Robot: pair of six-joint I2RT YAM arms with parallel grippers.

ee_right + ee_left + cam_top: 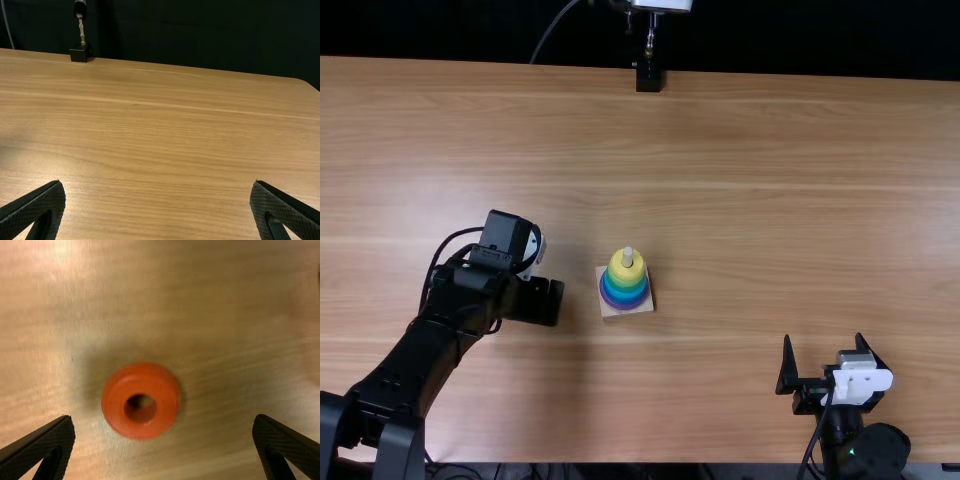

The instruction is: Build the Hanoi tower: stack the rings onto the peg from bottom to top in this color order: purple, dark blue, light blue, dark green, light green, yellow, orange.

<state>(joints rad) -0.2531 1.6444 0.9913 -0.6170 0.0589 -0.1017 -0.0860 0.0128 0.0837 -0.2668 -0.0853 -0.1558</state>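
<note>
1. My left claw (164,419) hangs open over the orange ring (112,402), which lies flat on the table (770,200), left of the tower
2. The tower has its yellow ring (617,268) uppermost and the peg (628,257) poking through; I judge only orange is left to add
3. My right claw (824,340) is open too, right of the tower
4. The ring sits off-centre between my fingers, so closing unaligned could shove or tip it
5. Later, a skewed grip could catch it on the peg tip
</note>
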